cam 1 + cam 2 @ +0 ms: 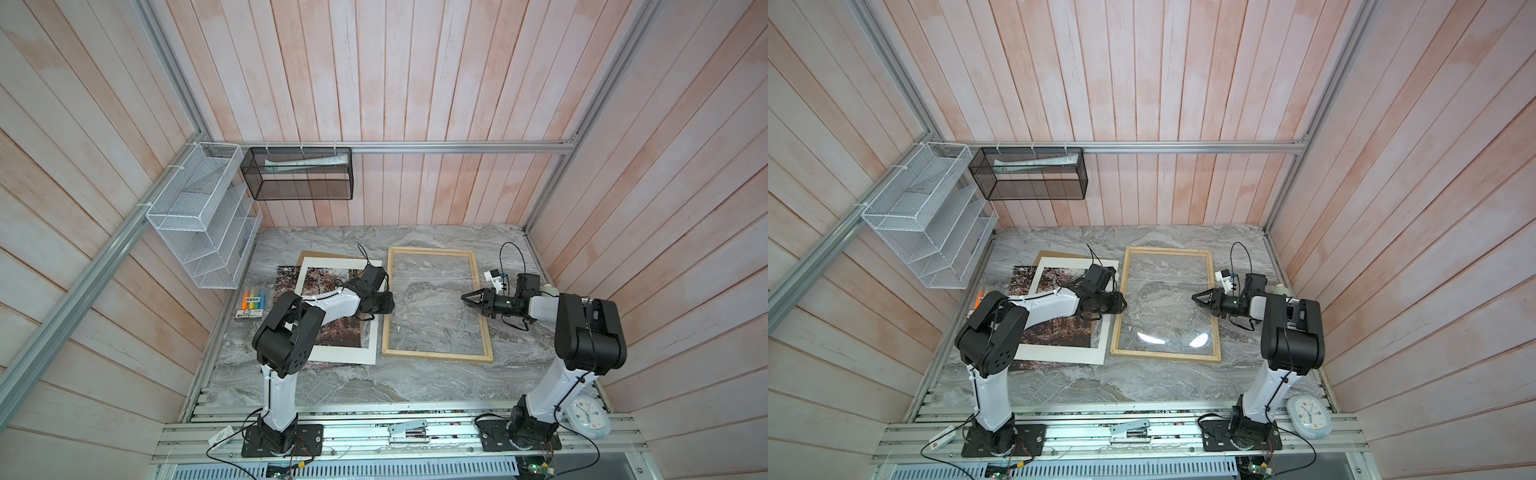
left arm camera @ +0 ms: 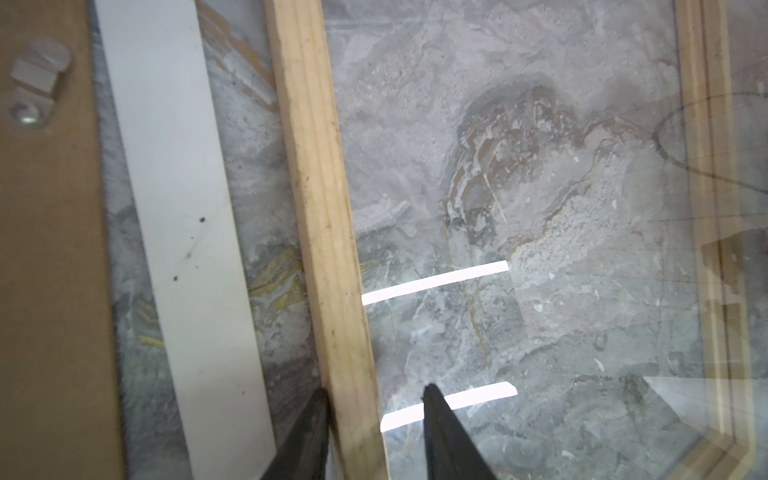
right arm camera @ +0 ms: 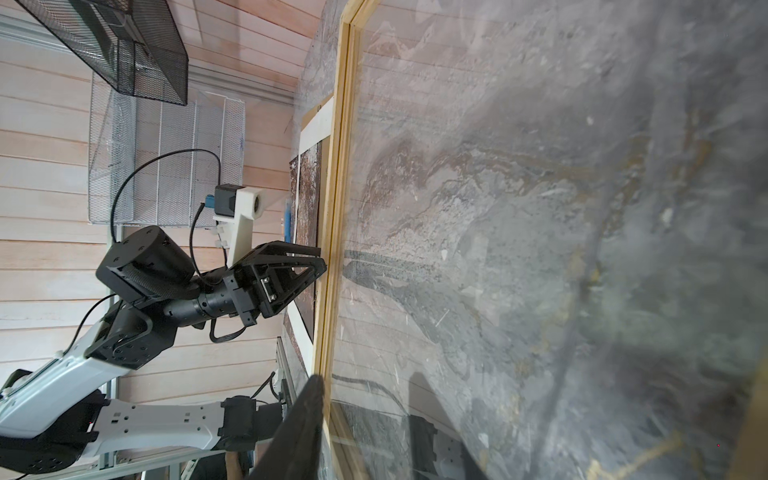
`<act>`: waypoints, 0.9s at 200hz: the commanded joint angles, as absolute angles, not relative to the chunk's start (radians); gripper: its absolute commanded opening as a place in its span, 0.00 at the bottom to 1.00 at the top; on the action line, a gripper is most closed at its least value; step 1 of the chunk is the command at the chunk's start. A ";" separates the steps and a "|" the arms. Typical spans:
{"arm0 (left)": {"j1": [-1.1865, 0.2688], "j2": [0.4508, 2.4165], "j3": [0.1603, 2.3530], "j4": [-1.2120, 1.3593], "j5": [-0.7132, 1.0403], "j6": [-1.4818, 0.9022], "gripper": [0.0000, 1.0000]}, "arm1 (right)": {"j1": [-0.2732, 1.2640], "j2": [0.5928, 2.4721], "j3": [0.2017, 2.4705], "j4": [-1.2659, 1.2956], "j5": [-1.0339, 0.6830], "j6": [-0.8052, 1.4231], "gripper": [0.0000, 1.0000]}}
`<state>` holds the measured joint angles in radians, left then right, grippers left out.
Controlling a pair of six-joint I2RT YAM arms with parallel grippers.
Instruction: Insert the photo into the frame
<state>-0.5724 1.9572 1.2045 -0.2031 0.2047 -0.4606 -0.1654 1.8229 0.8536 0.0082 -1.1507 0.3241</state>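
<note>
While left hand (image 2: 374,390) sits open astride frame (image 1: 436,356) rail & right hand (image 1: 467,297) open over its glass (image 1: 436,291), photo (image 1: 286,280) lies alongside under white mat (image 1: 345,356), nearest left hand, long axes parallel

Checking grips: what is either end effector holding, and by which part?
Nothing is clamped: the left end effector straddles the frame's long strip, a gap showing; the right end effector is empty.

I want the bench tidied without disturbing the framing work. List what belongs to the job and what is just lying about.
Belongs to the job: photo; frame; probably also the white mat lying over the photo and the brown backing board peeking out under it.

Just lying about: marker pack; clock; stapler; wire rack; mesh basket.
</note>
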 commanded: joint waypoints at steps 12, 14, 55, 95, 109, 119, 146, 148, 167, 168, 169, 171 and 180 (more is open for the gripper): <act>-0.584 1.972 1.193 -0.182 0.224 -0.465 0.38 | -0.146 1.790 0.892 -0.076 -1.052 0.281 0.41; -0.584 1.973 1.193 -0.181 0.224 -0.464 0.38 | -0.145 1.789 0.895 -0.081 -1.045 0.278 0.41; -0.584 1.974 1.190 -0.181 0.224 -0.463 0.36 | -0.134 1.764 0.916 -0.141 -0.964 0.259 0.44; -0.584 1.977 1.190 -0.182 0.222 -0.463 0.34 | -0.115 1.749 0.947 -0.201 -0.867 0.247 0.45; -0.584 1.977 1.190 -0.181 0.222 -0.463 0.33 | -0.108 1.746 0.956 -0.216 -0.838 0.245 0.45; -0.584 1.977 1.189 -0.181 0.222 -0.462 0.33 | -0.105 1.745 0.963 -0.228 -0.818 0.244 0.45; -0.584 1.980 1.190 -0.184 0.219 -0.460 0.33 | -0.093 1.743 0.978 -0.255 -0.765 0.241 0.45; -0.584 1.980 1.190 -0.184 0.220 -0.461 0.33 | -0.092 1.743 0.980 -0.258 -0.760 0.241 0.45; -0.584 1.982 1.192 -0.185 0.219 -0.461 0.32 | -0.088 1.744 0.987 -0.272 -0.738 0.239 0.46; -0.584 1.982 1.193 -0.184 0.218 -0.461 0.32 | -0.088 1.744 0.989 -0.273 -0.737 0.238 0.46; -0.584 1.981 1.193 -0.184 0.218 -0.461 0.32 | -0.088 1.744 0.990 -0.273 -0.736 0.238 0.46; -0.584 1.982 1.192 -0.185 0.218 -0.460 0.32 | -0.087 1.744 0.991 -0.274 -0.735 0.237 0.46; -0.584 1.982 1.192 -0.185 0.220 -0.460 0.32 | -0.085 1.745 0.997 -0.282 -0.723 0.237 0.46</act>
<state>-0.5770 1.9602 1.2037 -0.2008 0.2047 -0.4641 -0.0937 1.7744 0.9638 -0.2398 -0.7761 0.2577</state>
